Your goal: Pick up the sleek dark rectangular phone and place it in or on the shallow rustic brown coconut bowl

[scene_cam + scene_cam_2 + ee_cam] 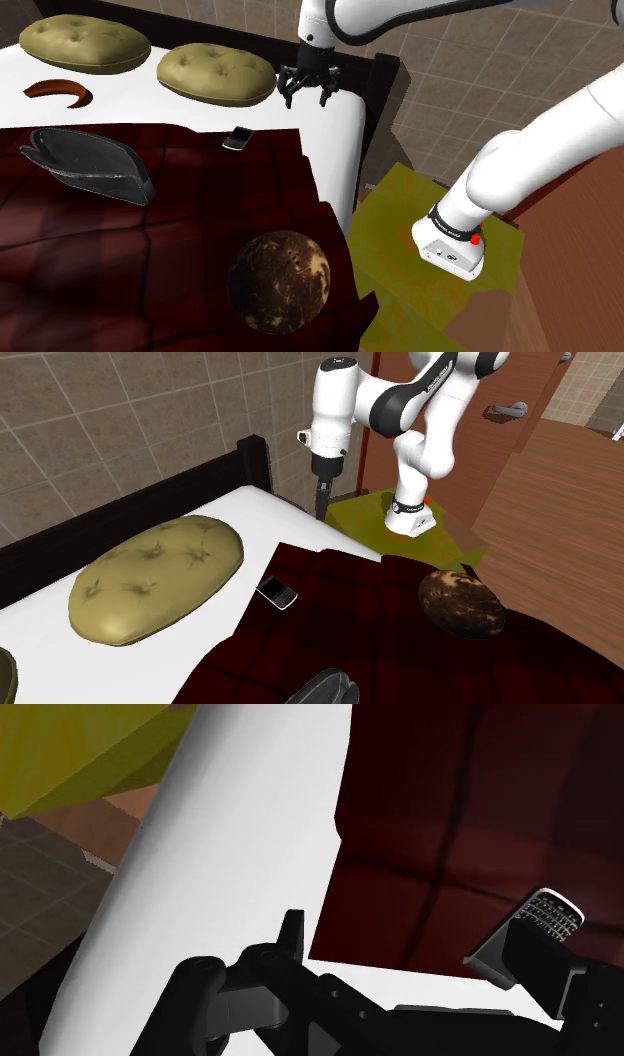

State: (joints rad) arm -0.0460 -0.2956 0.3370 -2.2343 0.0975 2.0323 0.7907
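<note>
Black two-finger claw is seen open, fingers spread apart, nothing clasped between them. It is hung tips-down over the white bed sheet, close to the dark headboard. Dark rectangular phone, silver-rimmed with a keypad, is laid flat on the edge of the dark red checked blanket where it meets the sheet. It is near the claw but apart from it, lower and toward the shoulder view's left, and untouched. From the wrist camera the phone is seen just past the tip of one finger, outside the gap between the two. Round mottled brown coconut bowl is set on the same blanket, well apart from the claw, farther from it than the phone, and next to the olive-yellow box stand. One olive tufted cushion is found just beside the claw on the shoulder view's left, with a second olive cushion beyond it. A dark grey hat-like object and a small curved red-brown object are placed well away from the claw, past the phone
</note>
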